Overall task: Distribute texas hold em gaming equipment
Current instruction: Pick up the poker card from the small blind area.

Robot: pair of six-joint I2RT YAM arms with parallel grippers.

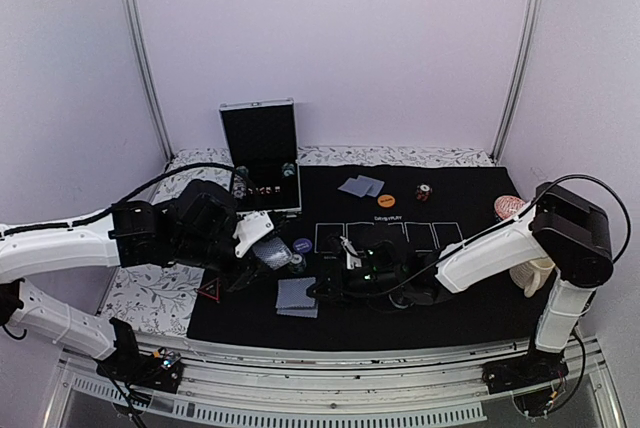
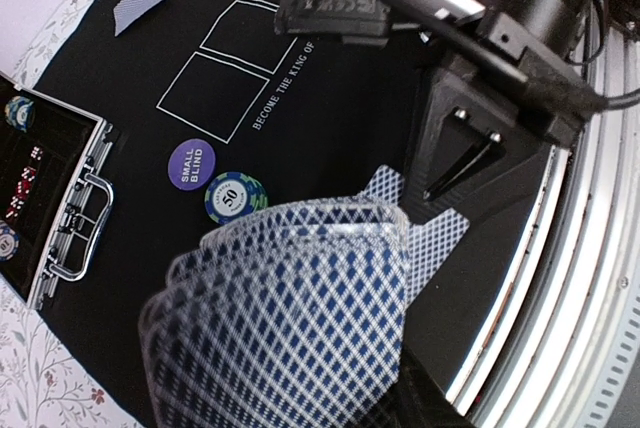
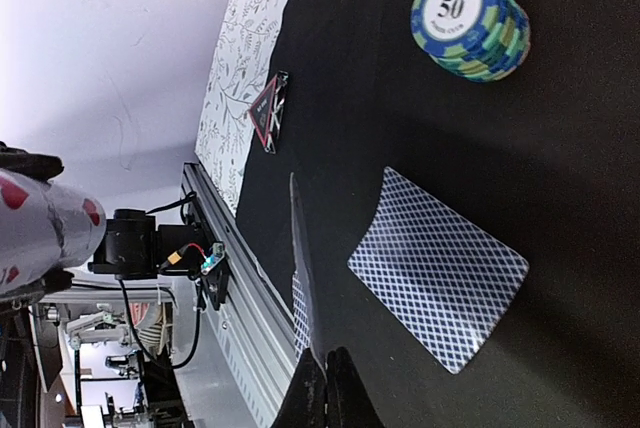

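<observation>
Mid-deal: deck [image 2: 290, 318] being clutched by left end effector [image 1: 263, 247], single card [image 3: 301, 268] being pinched by right end effector [image 3: 325, 390]; next, probably lowering flat by dealt card [image 3: 438, 268], 6 o'clock of chips [image 3: 470, 23].

Deck [image 2: 280, 318]: blue-lattice backs, loosely fanned, held up off the mat [image 2: 120, 88].
Single card [image 3: 299, 248]: edge-on, pinched by the right gripper [image 3: 326, 388].
Dealt card [image 3: 438, 268]: face down, flat on the mat beside it.
Chip stack [image 3: 470, 20]: blue-green, marked 50, beside a purple small-blind disc [image 2: 190, 164].
Triangle marker [image 3: 268, 110]: red, by the mat's left edge.
Far cards [image 1: 360, 186]: two, face down, overlapping, near an orange disc [image 1: 386, 201] and a red-black chip [image 1: 424, 191].
</observation>
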